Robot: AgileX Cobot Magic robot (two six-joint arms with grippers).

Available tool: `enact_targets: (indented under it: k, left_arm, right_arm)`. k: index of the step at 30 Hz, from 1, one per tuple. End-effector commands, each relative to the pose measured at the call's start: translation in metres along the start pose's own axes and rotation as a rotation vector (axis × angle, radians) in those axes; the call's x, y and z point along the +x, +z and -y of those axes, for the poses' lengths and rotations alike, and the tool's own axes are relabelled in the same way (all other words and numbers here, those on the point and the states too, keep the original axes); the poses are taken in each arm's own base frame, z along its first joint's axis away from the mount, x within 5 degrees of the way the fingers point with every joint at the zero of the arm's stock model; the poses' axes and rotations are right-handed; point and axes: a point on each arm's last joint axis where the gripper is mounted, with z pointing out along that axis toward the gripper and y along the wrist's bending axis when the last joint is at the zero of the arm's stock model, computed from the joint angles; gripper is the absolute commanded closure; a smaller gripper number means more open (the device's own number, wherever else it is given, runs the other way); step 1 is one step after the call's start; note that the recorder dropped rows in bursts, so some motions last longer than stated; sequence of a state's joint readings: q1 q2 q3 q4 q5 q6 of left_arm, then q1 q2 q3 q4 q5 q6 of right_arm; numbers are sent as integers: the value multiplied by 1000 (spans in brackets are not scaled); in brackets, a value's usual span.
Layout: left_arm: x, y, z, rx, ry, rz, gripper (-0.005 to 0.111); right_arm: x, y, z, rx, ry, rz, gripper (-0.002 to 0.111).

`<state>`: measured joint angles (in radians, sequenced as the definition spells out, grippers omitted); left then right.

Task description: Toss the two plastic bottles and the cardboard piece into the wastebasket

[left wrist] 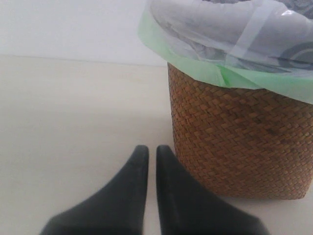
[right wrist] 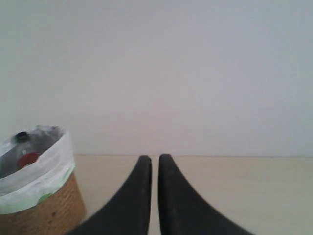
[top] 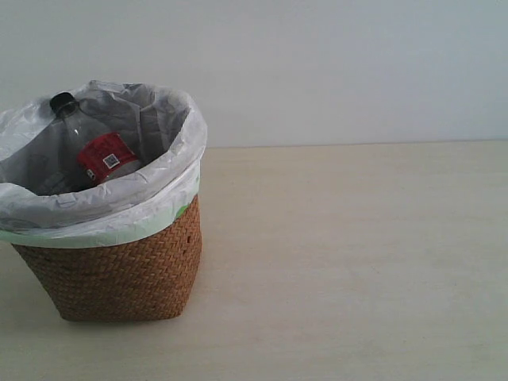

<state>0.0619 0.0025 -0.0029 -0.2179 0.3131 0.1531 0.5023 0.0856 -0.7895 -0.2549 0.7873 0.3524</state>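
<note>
A clear plastic bottle with red label and black cap (top: 101, 155) is leaning, cap uppermost, inside the squarish brown woven-wicker wastebasket (top: 119, 274) lined with a translucent white bag (top: 111, 214); the left gripper (left wrist: 152, 152), fingers pressed together on nothing, is hovering just beside its wall, nearer than the right gripper (right wrist: 155, 161), likewise closed and empty; the second bottle and the cardboard piece are showing nowhere.

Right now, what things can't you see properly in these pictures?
- Green-capped bottle and cardboard piece: in no view; the wastebasket wall and bag may hide them.
- Red-label bottle: exterior view, its bottom is behind the bag-lined rim.
- Wastebasket inside: left wrist view, hidden by its wall and cut by the top edge.
- Bottle label: right wrist view, too small and blurred to read.
- Both arms: outside the exterior view.
</note>
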Motion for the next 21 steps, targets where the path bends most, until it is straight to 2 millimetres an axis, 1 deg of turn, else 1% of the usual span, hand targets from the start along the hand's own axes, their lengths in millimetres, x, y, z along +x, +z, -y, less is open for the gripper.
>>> enact_targets:
  k: [1, 6, 12, 14, 17, 19, 21]
  left_arm:
    - [1, 0, 0, -4, -8, 2, 101]
    - [1, 0, 0, -4, -8, 2, 101]
    - [1, 0, 0, -4, -8, 2, 101]
    - [1, 0, 0, -4, -8, 2, 101]
    - [1, 0, 0, -4, -8, 2, 101]
    - [1, 0, 0, -4, -8, 2, 101]
    - [1, 0, 0, -4, -8, 2, 101]
  right_arm:
    - [0, -4, -4, 167, -2, 39, 107]
    - [1, -9, -8, 292, -5, 72, 107]
    - [5, -27, -11, 295, -4, 142, 107]
    - [6, -26, -10, 295, -2, 136, 107]
    - [15, -16, -8, 298, -9, 109, 107]
    - [33, -1, -3, 302, -16, 56, 107]
    - [59, 19, 4, 301, -26, -6, 107]
